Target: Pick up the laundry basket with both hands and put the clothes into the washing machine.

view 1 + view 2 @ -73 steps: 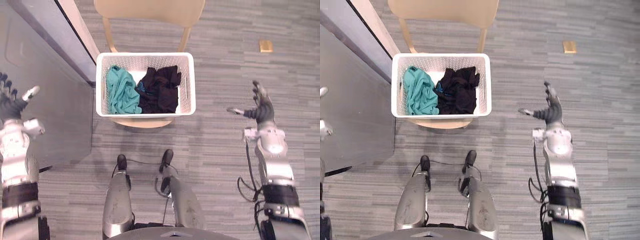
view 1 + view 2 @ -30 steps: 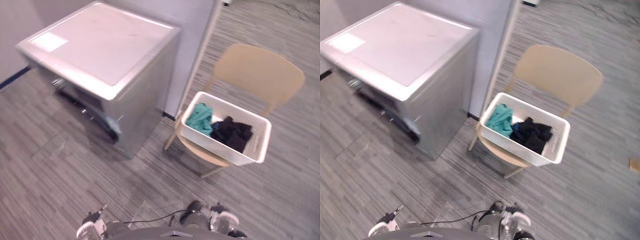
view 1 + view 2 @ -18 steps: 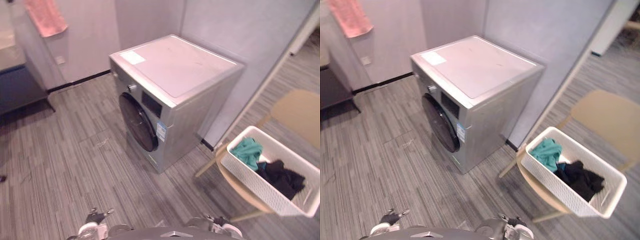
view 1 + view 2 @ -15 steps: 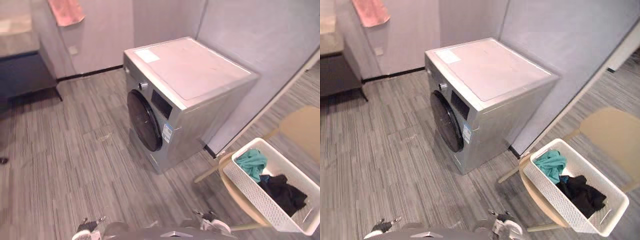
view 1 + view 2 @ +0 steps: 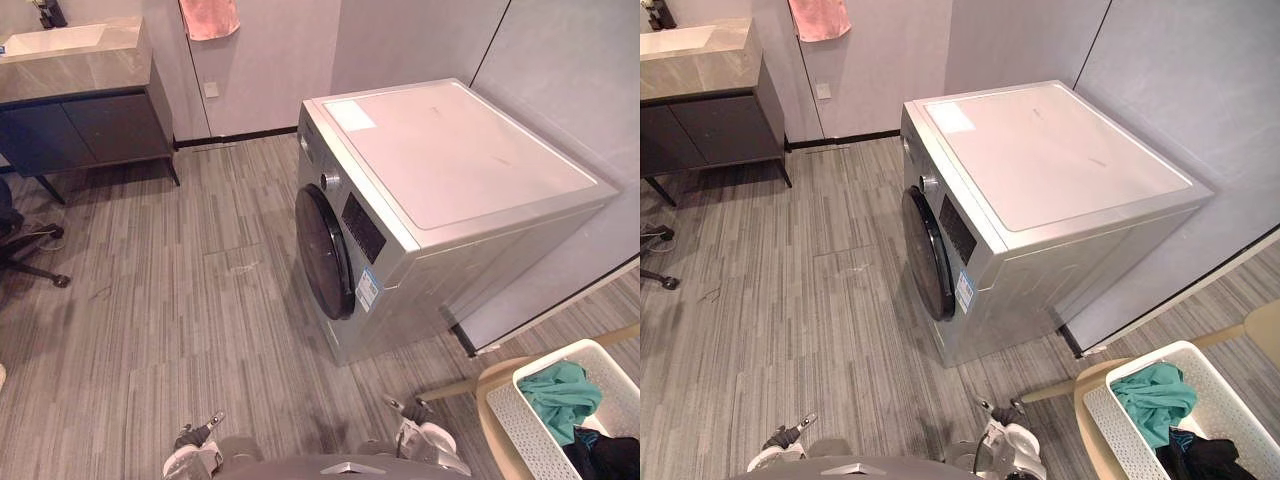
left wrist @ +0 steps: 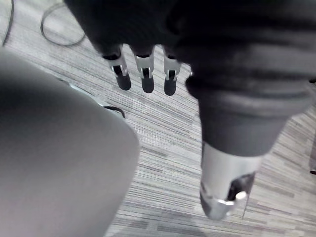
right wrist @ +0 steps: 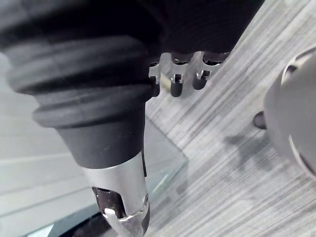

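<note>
No step of the task is judged complete. The washing machine is seen at frame centre, its round door shut. At the lower right, the laundry basket is seated on the chair, ungrasped, with the teal garment and the black garment inside. Lifting, door opening and loading are all yet to be done. The left hand is pointed down at the floor, its fingers loosely extended and nothing held. The right hand is posed likewise, relaxed and empty.
</note>
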{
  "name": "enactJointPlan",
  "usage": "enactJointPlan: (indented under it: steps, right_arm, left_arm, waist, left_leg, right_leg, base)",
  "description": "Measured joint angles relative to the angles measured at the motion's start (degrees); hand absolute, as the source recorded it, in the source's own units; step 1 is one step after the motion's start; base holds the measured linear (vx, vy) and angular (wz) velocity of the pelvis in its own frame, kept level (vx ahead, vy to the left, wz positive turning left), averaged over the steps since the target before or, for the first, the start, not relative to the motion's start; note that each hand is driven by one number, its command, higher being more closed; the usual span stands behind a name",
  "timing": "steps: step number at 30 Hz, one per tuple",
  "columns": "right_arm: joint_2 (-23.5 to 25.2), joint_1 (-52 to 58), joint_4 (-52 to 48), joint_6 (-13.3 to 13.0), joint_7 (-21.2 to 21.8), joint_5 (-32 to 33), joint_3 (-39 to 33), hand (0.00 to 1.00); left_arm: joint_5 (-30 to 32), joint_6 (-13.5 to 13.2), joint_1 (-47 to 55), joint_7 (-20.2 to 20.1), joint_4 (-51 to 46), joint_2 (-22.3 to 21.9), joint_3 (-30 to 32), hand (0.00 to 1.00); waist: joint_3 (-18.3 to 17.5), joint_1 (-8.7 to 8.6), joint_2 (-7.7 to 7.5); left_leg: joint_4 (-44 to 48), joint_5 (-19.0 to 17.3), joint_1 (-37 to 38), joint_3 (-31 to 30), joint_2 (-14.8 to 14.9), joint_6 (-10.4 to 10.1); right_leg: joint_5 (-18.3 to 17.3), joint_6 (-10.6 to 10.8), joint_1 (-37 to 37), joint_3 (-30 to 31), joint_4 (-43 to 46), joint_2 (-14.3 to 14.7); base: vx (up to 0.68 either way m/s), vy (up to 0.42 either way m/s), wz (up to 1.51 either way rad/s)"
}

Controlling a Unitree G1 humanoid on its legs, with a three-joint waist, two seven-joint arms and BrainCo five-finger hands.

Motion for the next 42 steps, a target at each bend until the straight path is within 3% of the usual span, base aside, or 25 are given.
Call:
enactJointPlan:
  steps: [1, 2, 4, 5, 6, 7, 8, 9, 10, 11, 12, 14, 16, 20, 23, 25, 27, 31, 33, 35, 40, 42]
  right_arm:
    - [-0.09, 0.07, 0.08, 0.26, 0.05, -0.01, 1.3, 0.0]
    - [-0.06, 0.01, 0.01, 0.28, 0.0, -0.03, 2.34, 0.0]
    - [0.3, 0.09, -2.84, 0.27, -0.44, -0.04, 3.56, 0.0]
    - [0.28, 0.17, -3.65, 0.24, -0.51, -0.04, 3.77, 0.0]
    - [0.27, 0.23, -4.2, 0.07, -1.11, -0.05, 3.79, 0.0]
    - [0.28, 0.24, -4.24, 0.08, -1.46, -0.05, 3.66, 0.0]
    - [0.26, 0.53, -4.21, 0.17, -1.76, -0.34, 3.65, 0.0]
    - [0.13, 1.05, -4.24, 0.17, -1.8, -0.54, 3.67, 0.0]
    - [-0.35, 1.28, -3.52, 0.37, -1.88, -0.57, 3.8, 0.0]
    - [-0.42, 1.15, -2.6, 1.27, -1.58, -0.59, 4.75, 0.0]
    - [-0.37, 1.21, -2.63, 1.28, -1.64, -0.6, 4.35, 0.0]
    - [-0.33, 1.38, -3.91, 1.14, -1.75, -0.6, 4.44, 0.0]
    - [-0.43, 1.21, -5.66, 0.83, -1.73, -0.59, 5.92, 0.0]
    - [-0.65, 1.82, -9.4, 0.73, -1.73, -0.62, 9.11, 0.0]
    - [-1.04, 3.14, -14.58, 0.94, -1.79, -0.67, 11.58, 0.0]
    - [-1.35, 4.35, -22.49, 1.12, -1.76, -2.6, 15.76, 0.0]
    - [-1.33, 4.7, -29.16, 0.32, -1.68, -2.77, 19.15, 0.0]
    - [-1.42, 3.33, -36.08, -1.74, -1.48, -2.79, 24.75, 0.0]
    - [-1.86, 2.85, -40.56, -2.83, -1.34, -2.78, 26.02, 0.0]
    - [-2.65, 2.88, -42.88, -2.98, -1.19, -2.79, 26.51, 0.0]
    - [-9.25, 1.74, -45.18, -3.17, -0.99, -2.8, 28.59, 0.0]
    - [-9.68, 1.61, -45.13, -3.18, -0.19, -2.79, 29.2, 0.0]
  left_arm:
    - [-0.27, -0.02, -0.03, 0.01, -0.01, 0.25, -0.06, 0.0]
    - [-0.79, -0.07, -0.04, 0.11, 0.01, 0.49, -0.05, 0.0]
    - [-1.99, -0.16, -0.15, 0.33, -0.14, 0.89, -0.93, 0.0]
    - [-2.03, -0.16, -0.15, 0.54, -0.09, 0.88, -0.92, 0.0]
    - [-2.51, -0.23, -0.3, 1.09, -0.06, 0.92, -1.0, 0.0]
    - [-2.6, -0.26, -0.34, 1.29, 0.01, 0.86, -1.13, 0.0]
    - [-2.84, -0.26, -0.2, 1.56, 0.14, 0.77, -1.43, 0.0]
    - [-3.0, -0.26, -0.09, 2.04, 0.24, 0.41, -1.57, 0.0]
    - [-3.0, -0.24, 0.09, 2.4, 0.52, 0.46, -1.74, 0.0]
    - [-2.98, -0.28, -0.1, 2.58, 0.68, 2.21, -2.53, 0.0]
    - [-2.88, -0.33, -0.12, 3.02, 0.94, 3.72, -3.55, 0.0]
    - [-2.61, -0.26, 0.04, 3.53, 2.09, 4.71, -4.5, 0.0]
    - [-0.92, -0.07, -0.09, 3.54, 3.76, 5.59, -7.54, 0.0]
    - [1.99, -0.02, -0.27, 3.59, 5.13, 6.75, -12.55, 0.0]
    - [2.74, 0.02, -0.53, 3.64, 5.26, 6.35, -15.77, 0.0]
    - [2.87, 0.02, -0.44, 3.55, 5.26, 5.85, -18.39, 0.0]
    - [3.09, 0.0, -0.5, 3.5, 4.95, 5.96, -18.66, 0.0]
    - [3.85, 0.0, -0.84, 3.52, 4.68, 6.81, -18.72, 0.0]
    - [3.86, 0.18, -1.97, 3.5, 5.28, 7.55, -18.75, 0.0]
    - [3.84, 0.21, -2.25, 3.53, 5.23, 8.41, -18.58, 0.0]
    - [3.83, 0.55, -2.64, 3.55, 5.22, 6.84, -18.64, 0.0]
    - [3.85, 0.77, -2.57, 3.51, 5.25, 6.72, -18.75, 0.0]
  waist:
    - [0.19, 0.4, 0.15]
    - [0.29, 0.71, -1.01]
    - [0.56, 1.15, -1.27]
    - [0.58, 1.09, -1.33]
    - [0.5, 1.12, -1.73]
    - [0.49, 1.11, -1.74]
    - [0.42, 1.1, -1.6]
    - [0.15, 1.11, -1.12]
    - [-0.16, 1.36, -1.32]
    - [-0.14, 1.38, -3.21]
    - [-0.39, 1.03, -4.72]
    - [-0.98, 0.81, -5.62]
    - [-1.18, 0.07, -5.51]
    - [-2.45, -0.14, -6.09]
    - [-0.76, -0.55, -3.75]
    - [0.13, -1.46, -2.65]
    - [1.15, -1.6, -3.11]
    - [1.64, -1.53, -4.15]
    - [2.2, -1.48, -5.14]
    - [2.62, -1.38, -6.34]
    - [3.02, -1.4, -2.65]
    - [2.85, -1.42, -2.4]
  left_leg:
    - [1.84, 2.16, -0.64, 0.63, 0.25, 0.09]
    - [4.35, 5.2, -1.1, 1.98, 0.73, 0.8]
    - [3.27, -1.94, -1.76, 8.45, 4.5, 5.26]
    - [0.2, -3.2, -1.56, 9.54, 4.86, 5.67]
    - [-11.36, -3.72, -0.3, 10.84, 4.79, 6.2]
    - [-16.42, -3.29, 0.42, 10.81, 4.79, 6.51]
    - [-25.16, -0.73, 2.02, 10.74, 4.79, 7.58]
    - [-32.34, 4.38, 3.72, 10.52, 4.71, 9.43]
    - [-34.32, 6.86, 5.04, 10.2, 3.36, 0.81]
    - [-35.58, 6.34, 5.44, 10.6, 0.58, 1.51]
    - [-36.23, 6.1, 5.77, 11.43, -0.67, 2.06]
    - [-36.95, 5.72, 7.78, 13.21, -2.08, 2.64]
    - [-40.15, 5.93, 10.51, 15.07, -3.12, 3.38]
    - [-45.73, 8.16, 12.41, 18.6, -5.4, 4.32]
    - [-52.4, 9.54, 15.95, 19.2, -6.42, 4.3]
    - [-55.23, 9.75, 17.91, 19.54, -6.59, 4.28]
    - [-55.46, 9.75, 18.57, 19.85, -6.34, 4.27]
    - [-55.46, 10.38, 17.31, 19.8, -5.33, 3.39]
    - [-55.47, 12.14, 14.85, 18.4, -5.3, 3.03]
    - [-55.48, 13.33, 13.49, 16.81, -5.98, 2.66]
    - [-55.53, 14.53, 11.71, 13.44, -3.35, 2.45]
    - [-55.53, 16.04, 11.36, 13.55, -3.25, 2.4]
  right_leg:
    - [0.11, 0.16, 0.63, 0.64, -0.69, -0.18]
    - [0.66, 0.41, 2.13, 1.55, -2.15, -0.55]
    - [1.95, 1.5, 3.24, 3.86, -4.84, -1.93]
    - [2.2, 1.92, 3.16, 4.48, -5.17, -2.56]
    - [3.07, 3.42, 3.12, 5.67, -6.06, -4.59]
    - [3.35, 3.91, 3.14, 5.92, -6.28, -5.24]
    - [3.69, 4.53, 3.11, 6.35, -6.34, -6.14]
    - [4.08, 5.41, 3.11, 6.7, -6.41, -6.6]
    - [4.22, 6.68, 3.0, 7.74, -6.85, -7.44]
    - [4.98, 6.32, 2.67, 10.18, -8.05, -8.81]
    - [5.93, 5.8, 2.75, 11.64, -9.2, -8.16]
    - [9.78, 6.34, 3.06, 12.55, -10.3, -9.37]
    - [12.57, 6.3, 2.56, 14.68, -10.38, -9.96]
    - [13.89, 6.71, -0.98, 18.01, -9.28, -11.51]
    - [15.39, 5.69, -6.57, 20.91, 0.14, -10.74]
    - [18.64, 1.3, -13.45, 22.37, 11.58, -9.54]
    - [21.28, 1.34, -15.73, 22.2, 14.69, -9.23]
    - [19.86, 3.46, -14.3, 17.99, 8.47, -9.28]
    - [16.73, 5.84, -10.19, 15.93, -0.8, -9.21]
    - [11.54, 6.27, -7.05, 15.51, -6.44, -9.65]
    - [9.75, 6.34, -6.53, 11.46, -7.62, -7.05]
    - [9.61, 6.33, -6.97, 11.59, -7.75, -6.95]
  base:
    - [0.11, 0.066, -0.39]
    - [0.12, 0.089, -0.43]
    - [0.12, 0.143, -0.56]
    - [0.18, 0.255, -0.52]
    - [0.17, 0.265, -0.34]
    - [0.18, 0.303, -0.31]
    - [0.15, 0.33, -0.18]
    - [0.14, 0.341, -0.23]
    - [0.17, 0.398, -0.17]
    - [0.12, 0.304, -0.06]
    - [0.12, 0.298, -0.05]
    - [0.07, 0.232, -0.36]
    - [-0.01, 0.177, -0.45]
    - [-0.07, 0.079, -0.41]
    - [-0.12, 0.031, -0.34]
    - [-0.17, 0.018, -0.2]
    - [-0.1, 0.003, -0.2]
    - [-0.07, -0.027, -0.21]
    - [-0.04, -0.063, 0.07]
    - [-0.01, -0.123, 0.38]
    - [0.01, -0.118, 0.27]
    - [0.06, -0.013, -0.07]
